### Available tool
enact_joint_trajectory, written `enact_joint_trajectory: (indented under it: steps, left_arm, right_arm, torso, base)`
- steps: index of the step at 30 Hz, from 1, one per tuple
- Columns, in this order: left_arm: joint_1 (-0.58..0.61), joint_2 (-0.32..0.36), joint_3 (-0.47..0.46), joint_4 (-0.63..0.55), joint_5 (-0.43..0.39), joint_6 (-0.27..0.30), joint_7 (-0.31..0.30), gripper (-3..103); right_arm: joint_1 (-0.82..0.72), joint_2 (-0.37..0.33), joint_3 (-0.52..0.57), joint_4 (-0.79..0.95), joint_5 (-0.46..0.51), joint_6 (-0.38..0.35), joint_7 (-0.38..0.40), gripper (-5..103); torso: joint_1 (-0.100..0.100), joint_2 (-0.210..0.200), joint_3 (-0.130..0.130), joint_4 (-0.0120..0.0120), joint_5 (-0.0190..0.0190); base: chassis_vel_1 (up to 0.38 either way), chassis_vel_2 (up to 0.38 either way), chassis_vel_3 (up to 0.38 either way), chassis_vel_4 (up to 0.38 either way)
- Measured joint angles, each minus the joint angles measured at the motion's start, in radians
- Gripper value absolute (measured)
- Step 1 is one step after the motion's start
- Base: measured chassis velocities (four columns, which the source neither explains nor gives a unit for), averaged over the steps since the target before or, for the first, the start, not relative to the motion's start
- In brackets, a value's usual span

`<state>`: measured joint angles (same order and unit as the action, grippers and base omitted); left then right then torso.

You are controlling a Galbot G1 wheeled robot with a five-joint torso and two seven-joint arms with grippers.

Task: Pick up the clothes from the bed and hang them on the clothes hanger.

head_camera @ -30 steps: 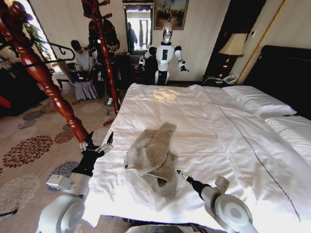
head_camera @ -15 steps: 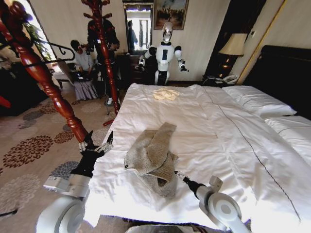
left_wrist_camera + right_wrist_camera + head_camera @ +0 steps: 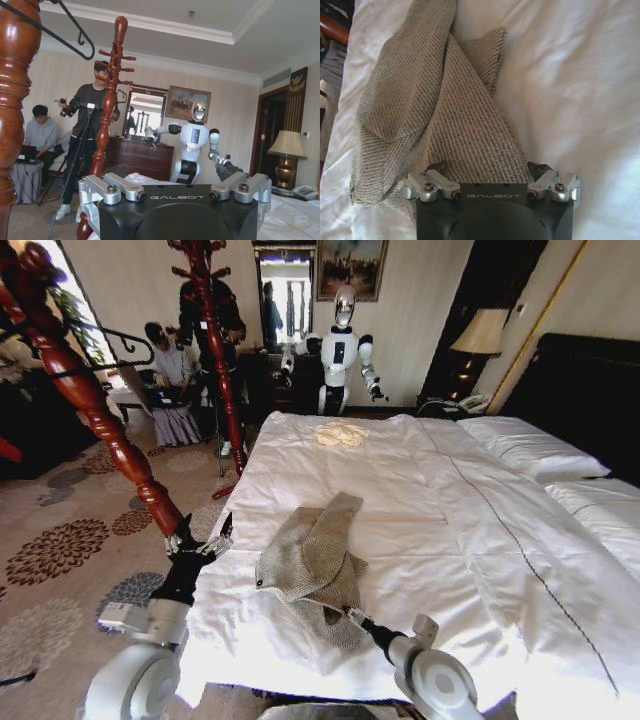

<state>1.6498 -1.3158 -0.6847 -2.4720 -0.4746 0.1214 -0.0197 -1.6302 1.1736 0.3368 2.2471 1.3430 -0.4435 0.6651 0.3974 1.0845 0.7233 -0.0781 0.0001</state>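
The clothes (image 3: 315,558), a grey-beige knit cardigan, lie crumpled on the near left part of the bed (image 3: 450,530). My right gripper (image 3: 351,615) is low at the cardigan's near edge. In the right wrist view it (image 3: 491,181) is open, directly over the knit fabric (image 3: 445,110). My left gripper (image 3: 198,539) is open and points forward beside the bed's left edge, close to a turned wooden post (image 3: 110,430). The left wrist view shows this gripper (image 3: 175,189) empty, with the black hook of the clothes hanger (image 3: 93,50) high up by the post.
A small cream garment (image 3: 341,434) lies at the bed's far end. White pillows (image 3: 530,450) are at the right. A second wooden coat stand (image 3: 215,360), a tripod and two people are at the back left. Another robot (image 3: 341,350) stands beyond the bed.
My right gripper has moved left and down, from beside the cardigan to over its near edge. The left arm has stayed in place.
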Motion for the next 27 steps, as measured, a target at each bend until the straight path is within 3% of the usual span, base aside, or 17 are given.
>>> enact_joint_trajectory:
  steps: [2,4,5,8,12,18,21,23,25,27]
  left_arm:
    - [0.003,0.001,-0.001,0.000,0.002,0.000,0.000,100]
    - [0.003,0.001,-0.001,0.000,0.003,0.000,0.000,100]
    - [0.004,0.001,-0.001,0.000,0.007,0.000,-0.001,100]
    - [0.004,0.000,0.001,0.002,0.010,0.000,-0.004,100]
    - [0.005,-0.007,0.004,0.003,0.020,0.002,-0.009,100]
    - [0.011,-0.012,0.005,0.002,0.024,0.004,-0.015,100]
    - [0.014,-0.014,0.004,-0.001,0.024,0.004,-0.021,100]
    - [0.015,-0.014,0.004,-0.001,0.024,0.004,-0.023,100]
    - [0.015,-0.015,0.003,-0.001,0.024,0.005,-0.026,100]
    - [0.014,-0.015,0.003,-0.001,0.024,0.006,-0.028,100]
  right_arm:
    - [0.000,0.011,-0.002,0.000,-0.009,0.013,-0.018,84]
    - [-0.001,0.012,-0.002,0.001,-0.010,0.015,-0.021,84]
    - [-0.003,0.015,0.000,0.008,-0.010,0.020,-0.026,73]
    - [-0.008,0.016,0.003,0.018,-0.010,0.022,-0.031,68]
    - [-0.018,0.017,0.001,0.028,-0.019,0.025,-0.046,46]
    - [-0.021,0.021,-0.008,0.031,-0.035,0.029,-0.059,30]
    - [-0.024,0.020,-0.010,0.032,-0.046,0.035,-0.064,14]
    - [-0.025,0.018,-0.010,0.034,-0.048,0.037,-0.065,14]
    - [-0.029,0.013,-0.003,0.039,-0.052,0.041,-0.066,3]
    - [-0.032,0.006,0.011,0.050,-0.053,0.044,-0.066,1]
  torso:
    - [0.000,0.000,0.000,0.0000,0.0001]
    - [0.000,0.000,0.000,0.0000,0.0000]
    - [0.000,0.000,0.000,0.0000,0.0001]
    - [0.000,0.000,0.000,0.0000,0.0000]
    - [0.000,0.000,0.000,0.0000,0.0000]
    - [0.000,0.000,0.000,0.0000,0.0001]
    - [0.000,0.000,0.000,0.0000,0.0001]
    - [0.000,0.000,0.000,0.0000,0.0001]
    - [0.000,0.000,0.000,0.0000,0.0002]
    - [0.000,0.000,0.000,0.0000,0.0003]
  base:
    - [0.000,0.000,0.000,0.000]
    - [0.000,0.000,0.000,0.000]
    - [0.000,0.000,0.000,0.000]
    - [0.000,0.000,0.000,0.000]
    - [0.000,0.000,0.000,0.000]
    - [0.000,0.000,0.000,0.000]
    - [0.000,0.000,0.000,0.000]
    - [0.000,0.000,0.000,0.000]
    - [0.000,0.000,0.000,0.000]
    - [0.000,0.000,0.000,0.000]
